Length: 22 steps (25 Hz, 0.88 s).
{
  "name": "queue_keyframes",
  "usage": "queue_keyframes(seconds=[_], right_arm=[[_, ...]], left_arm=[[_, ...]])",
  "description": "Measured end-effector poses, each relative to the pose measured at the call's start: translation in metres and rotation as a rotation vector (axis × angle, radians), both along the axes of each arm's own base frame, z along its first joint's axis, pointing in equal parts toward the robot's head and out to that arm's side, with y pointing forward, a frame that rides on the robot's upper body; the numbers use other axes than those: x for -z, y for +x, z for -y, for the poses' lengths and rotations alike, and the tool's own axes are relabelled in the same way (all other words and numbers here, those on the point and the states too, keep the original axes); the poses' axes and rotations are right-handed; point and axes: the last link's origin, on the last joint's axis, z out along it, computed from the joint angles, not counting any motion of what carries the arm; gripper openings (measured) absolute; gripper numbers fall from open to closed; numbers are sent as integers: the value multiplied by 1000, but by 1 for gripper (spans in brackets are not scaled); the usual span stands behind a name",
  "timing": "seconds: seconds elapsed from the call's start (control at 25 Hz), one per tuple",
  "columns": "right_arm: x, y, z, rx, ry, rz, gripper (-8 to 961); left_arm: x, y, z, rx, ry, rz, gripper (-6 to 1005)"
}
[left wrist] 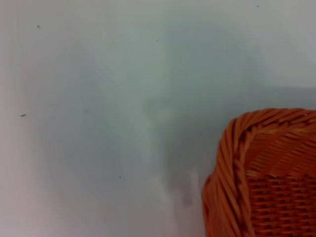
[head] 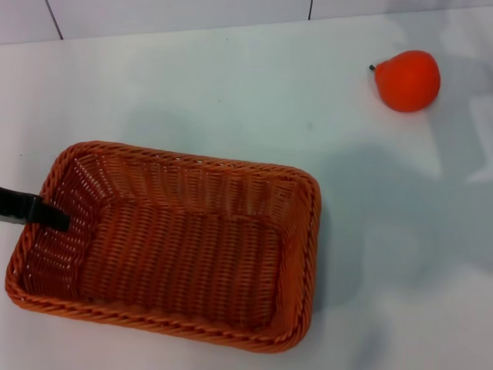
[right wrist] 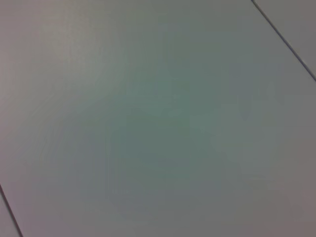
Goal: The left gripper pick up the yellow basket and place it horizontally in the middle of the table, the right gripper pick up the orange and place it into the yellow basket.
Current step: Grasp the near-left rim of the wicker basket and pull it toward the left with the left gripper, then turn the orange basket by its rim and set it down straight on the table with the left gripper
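The basket (head: 177, 247), an orange-brown woven wicker rectangle, lies with its long side roughly across the view on the white table (head: 231, 85) at the lower left of the head view. One corner of it shows in the left wrist view (left wrist: 266, 173). The left gripper (head: 42, 212) comes in from the left edge, with its black tip inside the basket against the left short wall. The orange (head: 408, 79) lies on the table at the far right, apart from the basket, with its dark stalk pointing left. The right gripper is out of view.
The right wrist view shows only the bare table surface (right wrist: 158, 118) with seam lines at its corners. Dark seams run along the table's far edge (head: 308, 11). Soft shadows fall on the table to the right of the basket.
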Motion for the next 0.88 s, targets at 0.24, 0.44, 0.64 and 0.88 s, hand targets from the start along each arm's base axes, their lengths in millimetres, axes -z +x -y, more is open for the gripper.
queue_keyframes(seconds=[0.24, 0.44, 0.64, 0.88], right_arm=[[-1, 2, 1, 6, 3, -1, 909], [-2, 5, 3, 16, 11, -7, 908], [-3, 8, 4, 28, 15, -13, 908], [-1, 10, 4, 44, 4, -18, 907]], left_arm=[[1, 2, 0, 8, 2, 1, 305], [-3, 7, -2, 27, 35, 51, 211], [-14, 10, -3, 24, 118, 203, 161], [-21, 0, -3, -41, 231, 326, 162]])
